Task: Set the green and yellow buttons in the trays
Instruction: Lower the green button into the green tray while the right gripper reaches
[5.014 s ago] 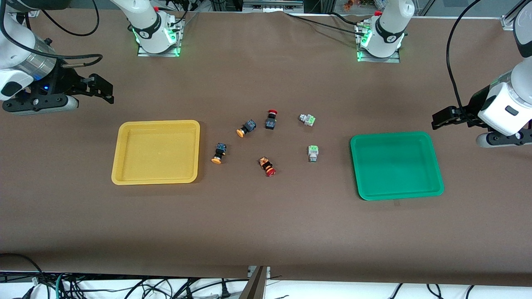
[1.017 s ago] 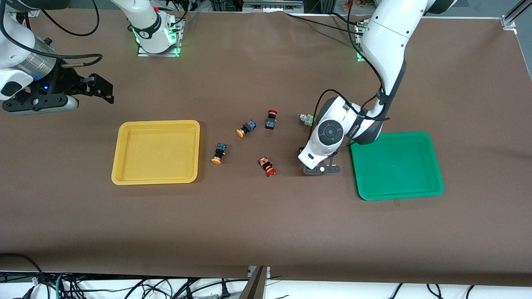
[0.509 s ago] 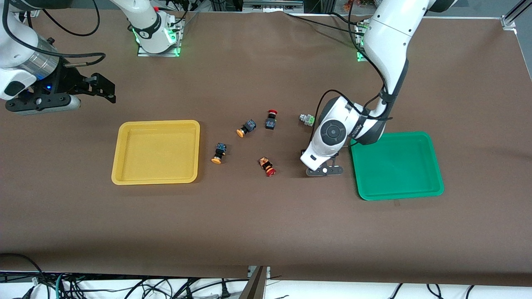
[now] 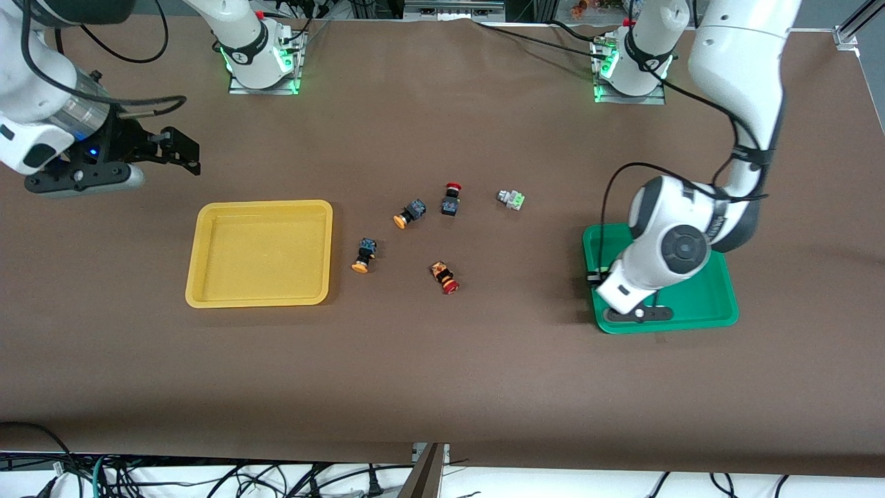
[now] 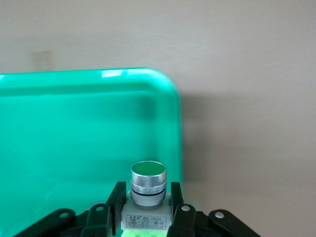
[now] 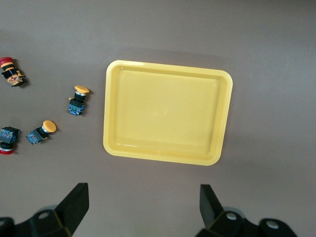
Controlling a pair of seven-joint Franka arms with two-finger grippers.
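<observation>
One green button (image 5: 148,185) over green tray (image 4: 719,315).

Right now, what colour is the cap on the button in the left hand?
Green, with a silver ring around it, on the button clamped in the left hand over the green tray. Best seen in the left wrist view.

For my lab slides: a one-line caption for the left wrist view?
Left tool holds a green button sideways over the green tray, near its corner.

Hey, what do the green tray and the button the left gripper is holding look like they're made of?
The green tray looks like glossy molded plastic: bright highlights run along its rounded rim. The held green button, clamped in the left gripper over the tray, has a shiny ribbed silver collar, probably metal or chromed plastic, around a smooth green plastic-looking cap.
</observation>
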